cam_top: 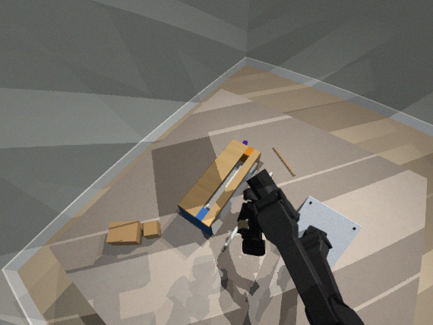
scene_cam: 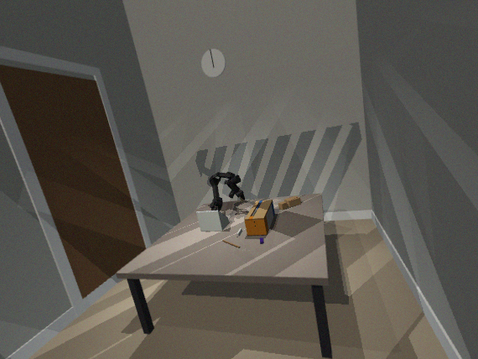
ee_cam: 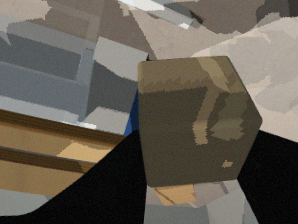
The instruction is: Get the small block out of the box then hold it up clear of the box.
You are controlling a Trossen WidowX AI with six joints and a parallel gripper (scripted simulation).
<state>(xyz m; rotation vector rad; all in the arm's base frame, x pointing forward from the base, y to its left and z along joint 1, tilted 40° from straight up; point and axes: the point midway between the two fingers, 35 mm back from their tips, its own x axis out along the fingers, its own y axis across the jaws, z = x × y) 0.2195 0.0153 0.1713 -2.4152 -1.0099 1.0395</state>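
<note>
Two tan cartons (cam_top: 133,231) — touching — and, well apart, a thin wooden stick (cam_top: 283,161).

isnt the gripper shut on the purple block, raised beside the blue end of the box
Not the purple one. The gripper is shut on a tan block, as the wrist view shows; the purple block lies past the orange end of the box.

Matt cardboard-tan box (cam_top: 213,178), brushed-metal base plate (cam_top: 332,224)
</note>
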